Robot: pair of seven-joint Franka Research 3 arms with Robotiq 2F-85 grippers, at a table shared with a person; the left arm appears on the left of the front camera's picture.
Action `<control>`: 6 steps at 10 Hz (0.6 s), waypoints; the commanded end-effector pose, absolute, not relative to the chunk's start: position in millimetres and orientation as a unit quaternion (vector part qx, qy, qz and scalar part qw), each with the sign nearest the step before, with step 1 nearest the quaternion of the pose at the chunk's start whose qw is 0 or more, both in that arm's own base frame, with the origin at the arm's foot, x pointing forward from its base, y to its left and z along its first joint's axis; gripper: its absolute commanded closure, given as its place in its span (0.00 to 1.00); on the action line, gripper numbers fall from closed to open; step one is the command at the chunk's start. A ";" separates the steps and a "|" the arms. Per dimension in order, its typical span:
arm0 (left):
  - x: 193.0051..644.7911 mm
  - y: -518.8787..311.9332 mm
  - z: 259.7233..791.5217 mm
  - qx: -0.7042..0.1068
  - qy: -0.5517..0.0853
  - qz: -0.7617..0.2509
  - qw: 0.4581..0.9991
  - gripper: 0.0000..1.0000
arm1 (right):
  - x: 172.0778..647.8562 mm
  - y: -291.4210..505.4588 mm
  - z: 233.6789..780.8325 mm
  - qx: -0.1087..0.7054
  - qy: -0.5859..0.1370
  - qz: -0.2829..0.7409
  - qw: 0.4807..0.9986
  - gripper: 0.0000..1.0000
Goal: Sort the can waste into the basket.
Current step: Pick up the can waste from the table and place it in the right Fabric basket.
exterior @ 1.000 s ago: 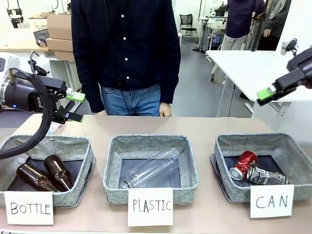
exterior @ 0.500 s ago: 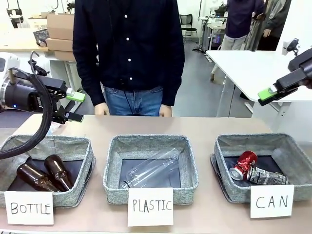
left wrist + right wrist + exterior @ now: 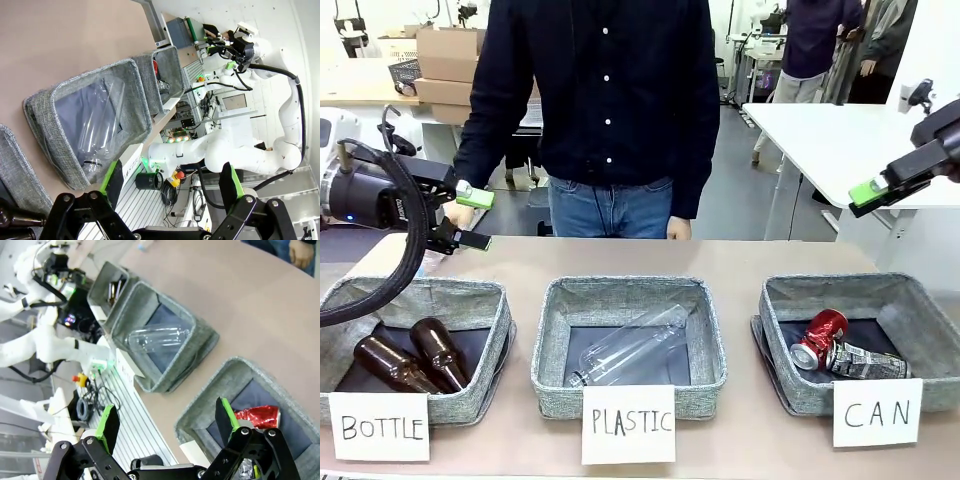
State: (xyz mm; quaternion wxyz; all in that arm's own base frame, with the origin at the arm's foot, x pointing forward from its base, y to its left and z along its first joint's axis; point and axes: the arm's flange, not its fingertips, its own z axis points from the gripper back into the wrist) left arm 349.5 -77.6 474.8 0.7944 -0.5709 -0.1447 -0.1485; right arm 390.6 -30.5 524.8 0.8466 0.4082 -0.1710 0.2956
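Both my arms are hanging above the desk (image 3: 740, 262), well apart from each other, and nothing is sitting between either set of jaws. My left gripper (image 3: 472, 218) is hovering over the far left corner, above the back rim of the basket signed "BOTTLE" (image 3: 470, 290), with its jaws spread wide and holding nothing; my left wrist view is showing the two green pads (image 3: 231, 181) far apart. My right gripper (image 3: 868, 194) is floating high at the right edge, above and behind the basket signed "CAN" (image 3: 800, 290). Its jaws are also spread and empty, as my right wrist view is showing.

The can waste is lying inside that right-hand basket already. The red can (image 3: 822, 338) is resting tilted on the dark floor, and the black-and-silver can (image 3: 868, 361) is lying on its side just beside it, the two touching.

The middle basket, signed "PLASTIC" (image 3: 630, 291), is holding a clear plastic bottle (image 3: 632, 345) on its side. Two brown glass bottles (image 3: 412, 356) are lying side by side in the left basket. A person in a dark shirt (image 3: 605, 100) is standing at the far side of the desk.
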 end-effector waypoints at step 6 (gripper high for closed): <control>348.6 -76.2 476.3 -0.570 -0.143 -0.151 0.795 0.00 | 387.8 -30.3 521.0 0.399 -0.176 0.302 0.848 0.00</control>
